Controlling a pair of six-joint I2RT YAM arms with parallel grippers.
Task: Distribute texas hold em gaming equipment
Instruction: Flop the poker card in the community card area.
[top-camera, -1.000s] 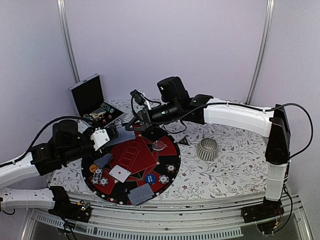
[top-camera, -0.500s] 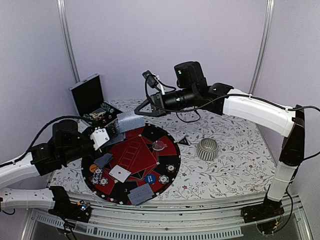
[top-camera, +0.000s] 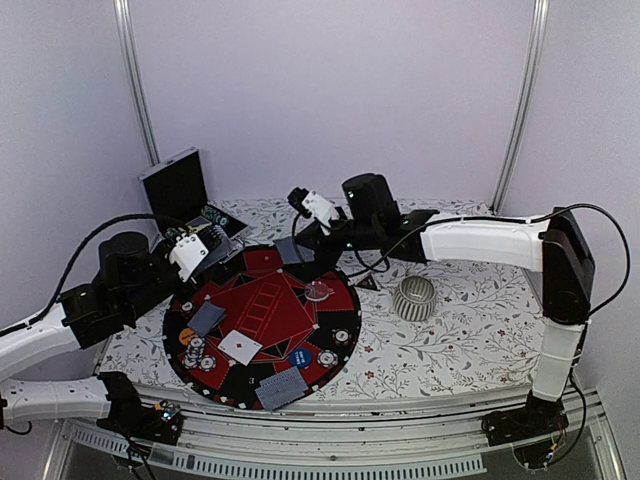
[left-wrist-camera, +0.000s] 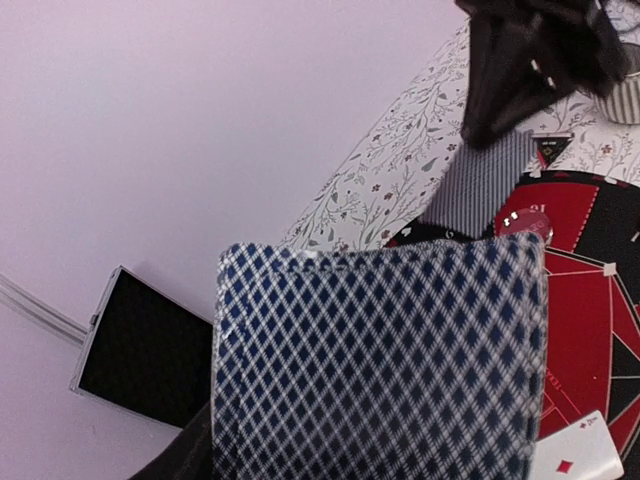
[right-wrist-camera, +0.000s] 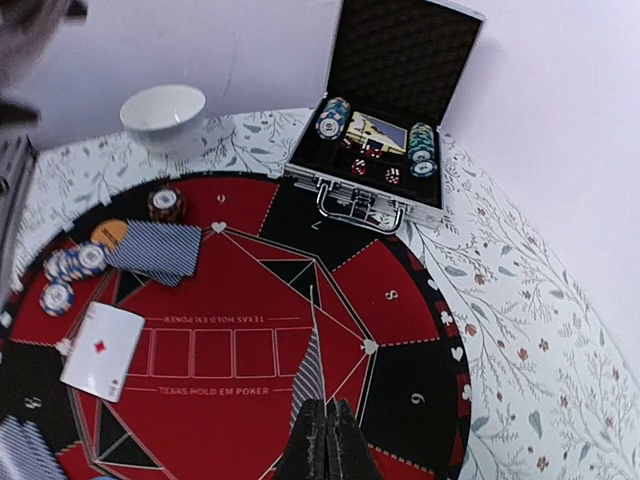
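Note:
My left gripper (top-camera: 196, 252) hovers over the mat's left rim, shut on a deck of blue-diamond-backed playing cards (left-wrist-camera: 380, 370) that hides its fingers in the left wrist view. My right gripper (right-wrist-camera: 322, 425) is shut on a single card (right-wrist-camera: 328, 375), seen edge-on above the red and black poker mat (top-camera: 265, 300). In the top view that card (top-camera: 288, 250) hangs at the mat's far edge under the right gripper (top-camera: 299, 241). On the mat lie a face-down card pair (right-wrist-camera: 155, 248), a face-up card (right-wrist-camera: 100, 350), chips (right-wrist-camera: 70, 270), an orange disc (right-wrist-camera: 108, 232), a blue disc (top-camera: 300, 356) and a clear disc (top-camera: 318, 291).
The open black case (right-wrist-camera: 390, 130) with chips stands just behind the mat at the back left. A ribbed silver cup (top-camera: 414, 298) sits right of the mat. More face-down cards (top-camera: 282, 388) lie at the mat's near edge. A white bowl (right-wrist-camera: 163, 110) shows in the right wrist view.
The right gripper left the deck with a card, rose, then came down over the mat's far edge. The left gripper drew back and up toward the case with the deck.

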